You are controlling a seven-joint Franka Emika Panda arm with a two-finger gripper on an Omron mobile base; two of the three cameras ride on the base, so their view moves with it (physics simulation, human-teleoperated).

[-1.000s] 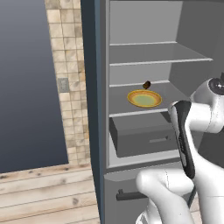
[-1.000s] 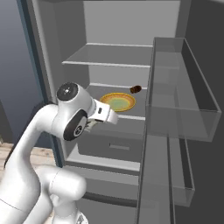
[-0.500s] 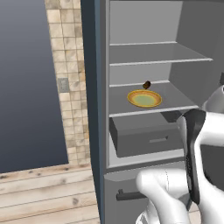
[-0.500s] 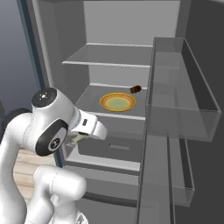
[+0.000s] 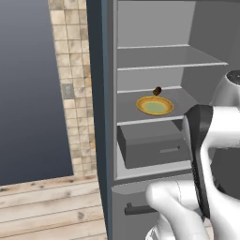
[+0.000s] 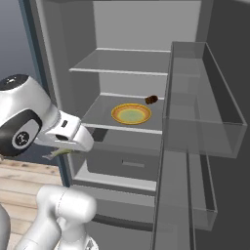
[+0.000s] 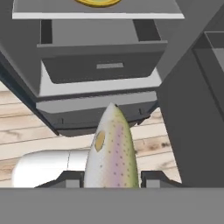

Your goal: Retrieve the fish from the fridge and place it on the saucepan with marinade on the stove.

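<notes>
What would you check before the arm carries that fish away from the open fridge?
1. Fish sits between the fingers of the gripper: ok.
2. Fish is outside the fridge, in front of the drawer: ok.
3. Yellow plate and small dark item sit undisturbed on the shelf: ok.
4. Open door stands close on the arm's right; room to swing: cannot tell.
5. Saucepan ready on the stove: cannot tell.

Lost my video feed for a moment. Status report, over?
Gripper shut on fish, outside the fridge. Fridge door open beside the arm. Yellow plate on middle shelf.
</notes>
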